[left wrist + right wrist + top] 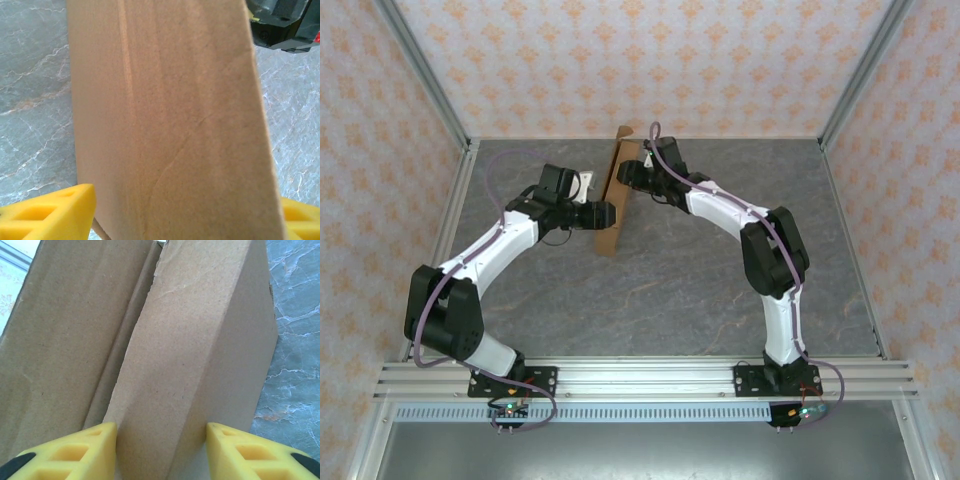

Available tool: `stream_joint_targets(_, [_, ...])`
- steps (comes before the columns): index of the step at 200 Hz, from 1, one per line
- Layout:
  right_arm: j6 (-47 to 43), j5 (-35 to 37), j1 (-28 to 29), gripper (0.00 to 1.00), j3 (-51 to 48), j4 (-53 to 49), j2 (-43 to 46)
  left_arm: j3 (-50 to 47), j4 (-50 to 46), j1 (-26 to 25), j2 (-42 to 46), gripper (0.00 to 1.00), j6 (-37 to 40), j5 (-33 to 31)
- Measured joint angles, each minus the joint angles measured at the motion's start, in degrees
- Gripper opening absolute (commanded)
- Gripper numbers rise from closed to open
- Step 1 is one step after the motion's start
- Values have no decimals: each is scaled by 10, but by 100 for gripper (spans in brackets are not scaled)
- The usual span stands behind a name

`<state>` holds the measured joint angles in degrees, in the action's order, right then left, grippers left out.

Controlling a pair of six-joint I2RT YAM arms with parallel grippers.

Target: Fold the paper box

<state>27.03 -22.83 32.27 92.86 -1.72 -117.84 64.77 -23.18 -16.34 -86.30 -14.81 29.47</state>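
Observation:
The paper box [611, 232] is a brown cardboard piece standing on edge at the middle back of the grey table [700, 290]. My left gripper [608, 215] meets its left face, and my right gripper [629, 176] meets its right side higher up. In the left wrist view a broad panel of the paper box [165, 110] spans the gap of the left gripper [187, 205], whose jaws stand wide. In the right wrist view the right gripper [162, 432] pinches a folded flap of the paper box [190, 340], with both yellow fingers [75, 450] touching the flap's sides.
Patterned walls [620, 60] and metal posts close in the table at the back and sides. A small white piece [586, 184] is fixed on the left wrist. The black body of the right arm [282, 22] shows past the panel's top right edge.

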Motion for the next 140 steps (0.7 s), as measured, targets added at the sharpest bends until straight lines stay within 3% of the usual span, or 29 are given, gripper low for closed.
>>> stream_joint_targets(57, [0,35,12,47,6,-13,2,0,-8,-12,19,81,-1,-28])
stream_joint_targets(140, [0,49,17,46,17,-33,2,36,-53,-87,15,93,23,-147])
